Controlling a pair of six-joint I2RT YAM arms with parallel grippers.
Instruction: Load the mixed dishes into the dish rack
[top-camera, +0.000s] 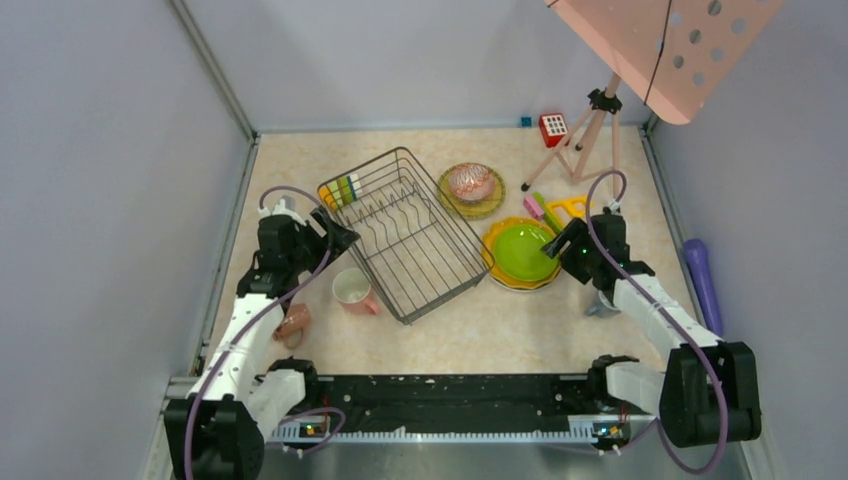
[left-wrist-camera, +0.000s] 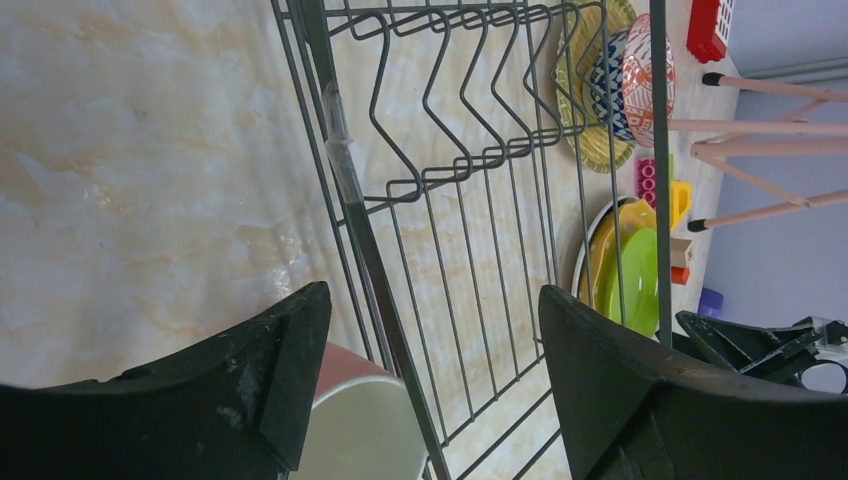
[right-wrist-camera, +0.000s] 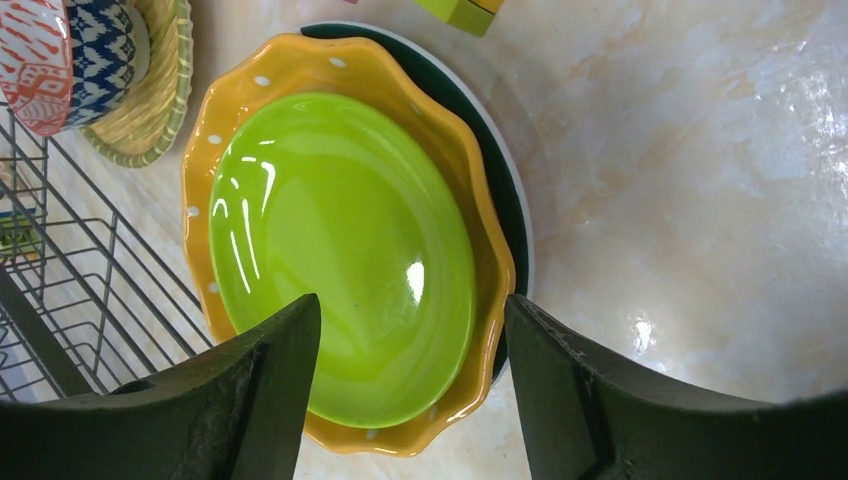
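Hovering my right tool (right-wrist-camera: 410, 310), spread, over the green plate (right-wrist-camera: 330, 220); left tool (left-wrist-camera: 432, 295) spread astride the rack (left-wrist-camera: 345, 170) rim.

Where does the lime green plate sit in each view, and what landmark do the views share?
Top external: lime green plate right of centre, just right of the dish rack.
Left wrist: plate right of centre, seen through the rack's wires.
Right wrist: plate fills the centre.
Shared landmark: the patterned bowl, beside the plate stack in all three.
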